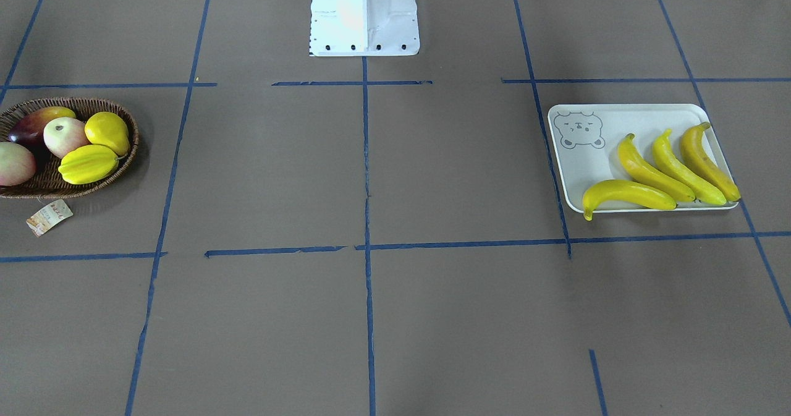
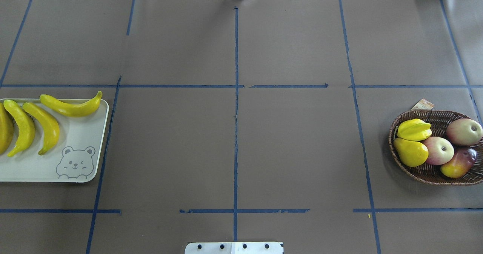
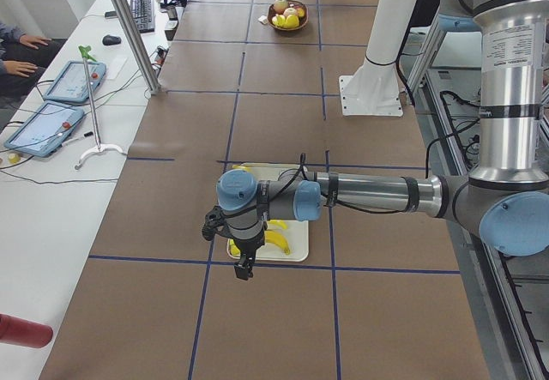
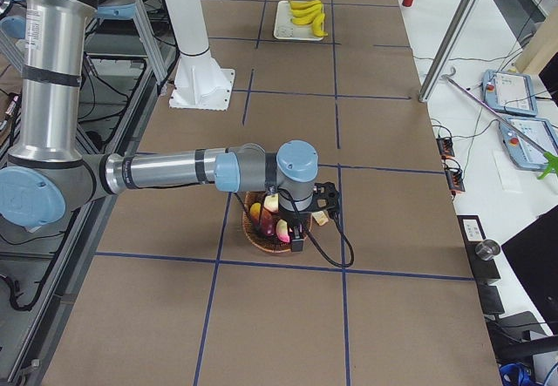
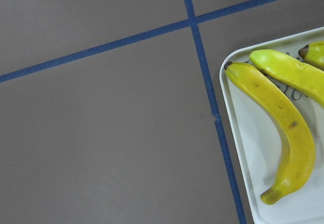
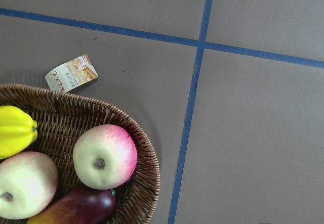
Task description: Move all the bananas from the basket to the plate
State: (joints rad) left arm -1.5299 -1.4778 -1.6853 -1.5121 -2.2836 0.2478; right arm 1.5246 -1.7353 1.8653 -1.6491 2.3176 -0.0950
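Several yellow bananas (image 1: pixel 655 175) (image 2: pixel 45 127) lie side by side on the white bear-print plate (image 1: pixel 581 162) (image 2: pixel 22 167). The left wrist view shows one whole banana (image 5: pixel 283 133) and parts of two more at the plate's corner (image 5: pixel 253 158). No banana shows in the brown wicker basket (image 1: pixel 37 188) (image 2: pixel 430 174) (image 6: pixel 136 198). My left gripper (image 3: pixel 243 268) hangs above the plate's end and shows only in the exterior left view, so I cannot tell its state. My right gripper (image 4: pixel 296 242) hovers over the basket (image 4: pixel 253 229), seen only in the exterior right view, and I cannot tell its state.
The basket holds a starfruit (image 1: pixel 88 164), a rounded yellow fruit (image 1: pixel 107 131), two apples (image 2: pixel 437 150) and a mango (image 2: pixel 458 163). Its paper tag (image 1: pixel 49 216) lies on the table. The white robot base (image 1: pixel 364 14) stands at mid-table. A metal pole (image 3: pixel 129 28) and tablets (image 3: pixel 73 80) stand beside the table.
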